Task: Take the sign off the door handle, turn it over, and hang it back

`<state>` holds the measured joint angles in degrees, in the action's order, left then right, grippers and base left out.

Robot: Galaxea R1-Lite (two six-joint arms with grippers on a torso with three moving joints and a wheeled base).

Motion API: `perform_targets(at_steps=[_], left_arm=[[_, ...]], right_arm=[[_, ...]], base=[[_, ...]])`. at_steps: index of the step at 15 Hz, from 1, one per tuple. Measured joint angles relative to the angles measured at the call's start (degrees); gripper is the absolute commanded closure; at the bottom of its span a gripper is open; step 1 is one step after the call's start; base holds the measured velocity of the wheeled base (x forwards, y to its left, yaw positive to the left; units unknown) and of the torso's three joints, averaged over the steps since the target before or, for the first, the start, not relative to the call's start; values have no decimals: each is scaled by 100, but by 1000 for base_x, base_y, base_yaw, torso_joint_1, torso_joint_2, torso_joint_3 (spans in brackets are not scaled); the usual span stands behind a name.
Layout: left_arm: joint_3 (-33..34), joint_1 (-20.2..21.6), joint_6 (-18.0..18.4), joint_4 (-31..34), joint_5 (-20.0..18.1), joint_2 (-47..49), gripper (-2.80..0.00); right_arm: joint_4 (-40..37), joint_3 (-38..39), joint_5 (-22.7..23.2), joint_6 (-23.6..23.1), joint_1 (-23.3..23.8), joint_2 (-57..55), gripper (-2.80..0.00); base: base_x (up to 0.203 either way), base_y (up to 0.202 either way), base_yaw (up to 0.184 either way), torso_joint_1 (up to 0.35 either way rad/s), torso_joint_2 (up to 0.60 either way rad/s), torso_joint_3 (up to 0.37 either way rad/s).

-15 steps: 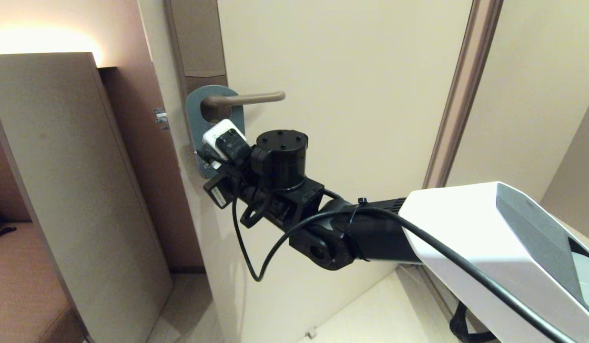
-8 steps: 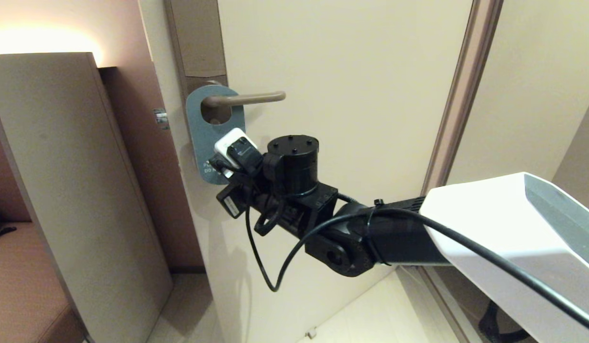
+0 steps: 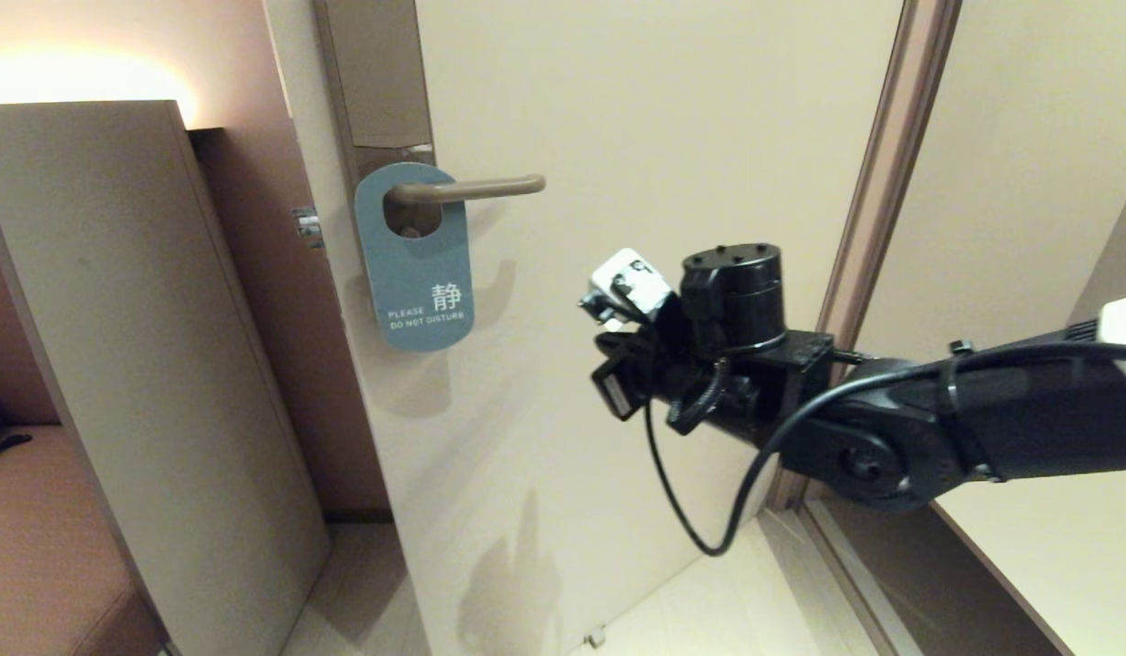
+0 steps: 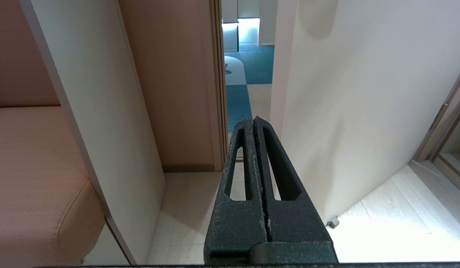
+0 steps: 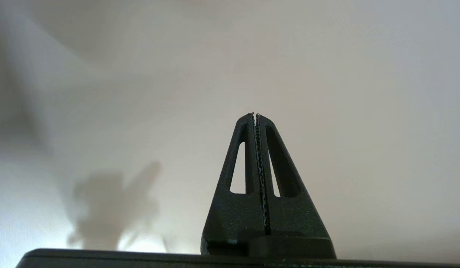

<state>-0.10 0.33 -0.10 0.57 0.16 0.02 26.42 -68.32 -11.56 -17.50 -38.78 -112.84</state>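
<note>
The sign (image 3: 417,273) hangs on the door handle (image 3: 476,188) through its round hole, blue face out, white DO NOT DISTURB lettering at the bottom. The handle juts right from the brownish lock plate (image 3: 376,82). My right arm's wrist (image 3: 727,364) hovers right of and below the sign, well apart from it. My right gripper (image 5: 255,114) is shut on nothing and faces the bare door. In the left wrist view my left gripper (image 4: 252,120) is shut and empty, low down, pointing level toward the gap by the door's edge.
The cream door (image 3: 663,137) stands ajar, its frame (image 3: 877,182) on the right. A tall beige panel (image 3: 117,319) and a padded bench (image 3: 35,528) are to the left. A small door stop (image 4: 332,222) sits on the pale floor.
My right arm has pulled back from the sign to the right, uncovering its lower half and lettering. The sign stays on the handle. The left arm has not moved.
</note>
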Motion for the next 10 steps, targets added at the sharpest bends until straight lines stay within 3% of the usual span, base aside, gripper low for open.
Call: perform_targets(at_steps=[5, 10], left_arm=[[0, 0, 1, 1, 0, 0, 0], [0, 0, 2, 2, 1, 0, 0]], right_arm=[[-1598, 1547, -462, 287, 1813, 1673, 0], [-2039, 3192, -574, 1030, 3278, 3616, 0]], base=[[0, 0, 0, 0, 0, 0], [0, 0, 0, 0, 0, 0]])
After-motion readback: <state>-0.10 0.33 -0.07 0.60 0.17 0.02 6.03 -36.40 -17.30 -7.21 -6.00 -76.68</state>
